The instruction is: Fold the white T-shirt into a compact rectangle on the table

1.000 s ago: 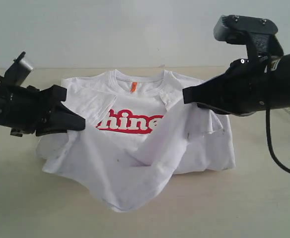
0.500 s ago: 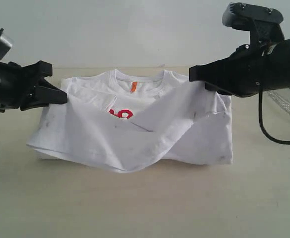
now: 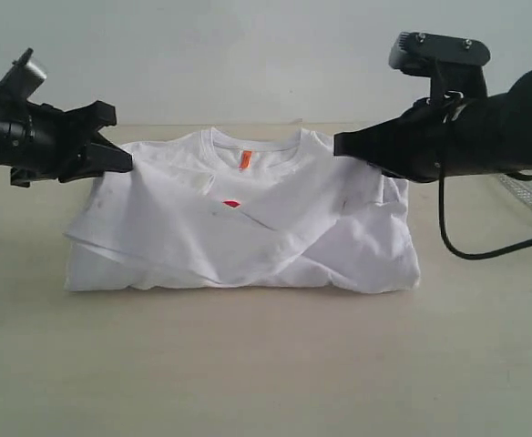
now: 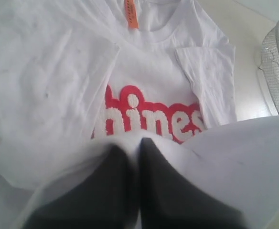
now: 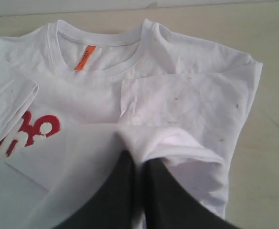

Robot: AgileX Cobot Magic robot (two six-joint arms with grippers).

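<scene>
The left gripper [image 3: 126,165] and right gripper [image 3: 339,147] are each pinching shut on the white T-shirt [image 3: 248,246], which is lying on the table [image 3: 266,364]. If 1 is letting go first, the fold may be landing crooked.

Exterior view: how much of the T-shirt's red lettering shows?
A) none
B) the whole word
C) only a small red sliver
C: the raised lower part of the white T-shirt covers the chest, leaving only a small red patch below the orange neck tag.
</scene>
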